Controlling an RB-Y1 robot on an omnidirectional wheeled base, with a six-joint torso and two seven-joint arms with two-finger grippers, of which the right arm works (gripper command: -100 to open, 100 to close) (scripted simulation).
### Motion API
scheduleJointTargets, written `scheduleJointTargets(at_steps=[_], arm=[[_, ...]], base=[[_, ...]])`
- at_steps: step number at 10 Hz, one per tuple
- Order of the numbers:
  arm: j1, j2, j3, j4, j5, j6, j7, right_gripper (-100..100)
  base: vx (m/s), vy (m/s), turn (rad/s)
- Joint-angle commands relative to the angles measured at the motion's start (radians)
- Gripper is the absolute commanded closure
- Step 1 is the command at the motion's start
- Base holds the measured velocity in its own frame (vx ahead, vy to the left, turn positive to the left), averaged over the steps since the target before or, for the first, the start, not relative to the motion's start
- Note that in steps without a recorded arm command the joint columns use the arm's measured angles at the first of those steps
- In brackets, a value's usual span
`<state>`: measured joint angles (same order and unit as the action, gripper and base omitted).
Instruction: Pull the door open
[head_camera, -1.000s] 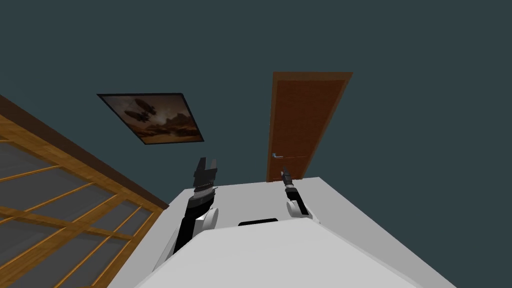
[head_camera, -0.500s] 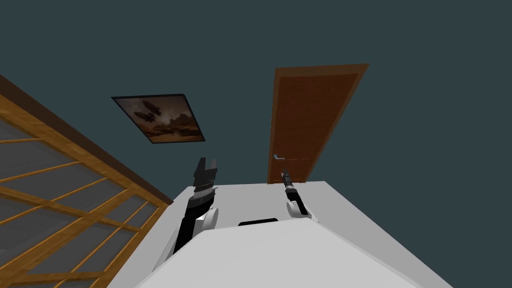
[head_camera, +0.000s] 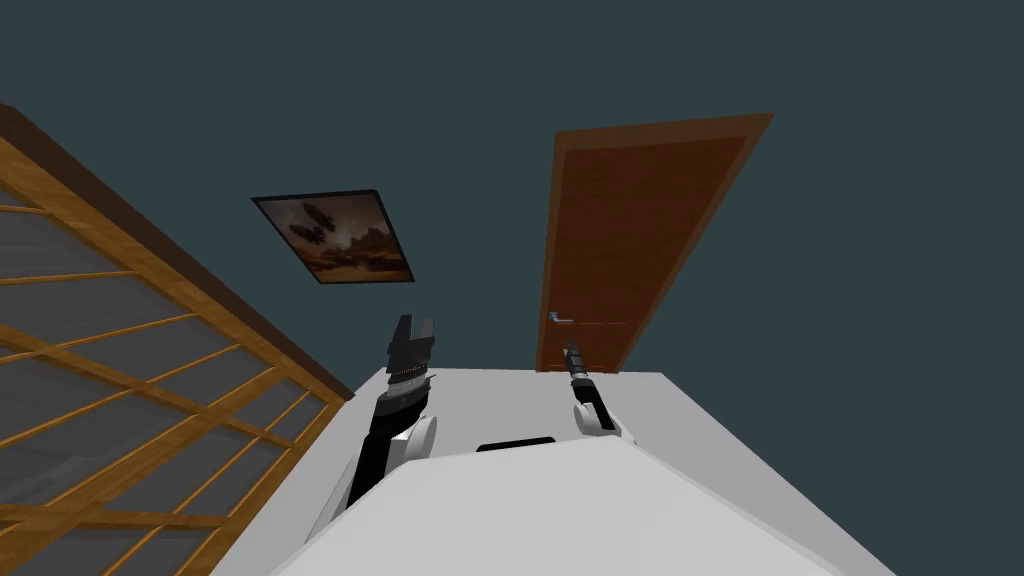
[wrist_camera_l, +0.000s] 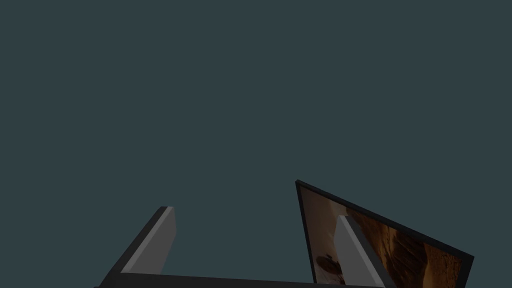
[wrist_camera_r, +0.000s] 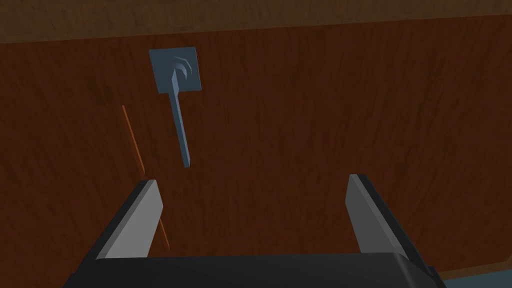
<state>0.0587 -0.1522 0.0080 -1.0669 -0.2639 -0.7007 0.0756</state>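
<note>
Ahead, a brown door (head_camera: 630, 230) sits in the dark teal wall (head_camera: 850, 120). My right gripper (wrist_camera_r: 253, 180), fingers apart, faces it, with the grey handle (wrist_camera_r: 180, 120) near one finger, untouched. My left gripper (wrist_camera_l: 255, 212) is likewise spread.

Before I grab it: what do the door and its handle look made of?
The door looks like wood: reddish-brown, visible grain, matt. The handle is a plain blue-grey lever on a square plate, smooth and dull; probably metal, though the flat shading leaves that open.
</note>
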Motion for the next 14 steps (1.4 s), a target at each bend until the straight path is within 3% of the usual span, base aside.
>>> scheduleJointTargets(at_steps=[1,5,6,14], arm=[[-0.014,-0.002,-0.001,0.033,-0.004,-0.010,-0.003,-100],[-0.059,-0.011,-0.006,0.149,-0.027,-0.040,-0.008,-100],[-0.059,-0.011,-0.006,0.149,-0.027,-0.040,-0.008,-100],[-0.131,-0.024,-0.014,0.330,-0.062,-0.085,-0.016,-100]], base=[[0.046,-0.070,0.033],[0.054,-0.074,0.102],[0.032,-0.057,0.022],[0.044,-0.070,0.078]])
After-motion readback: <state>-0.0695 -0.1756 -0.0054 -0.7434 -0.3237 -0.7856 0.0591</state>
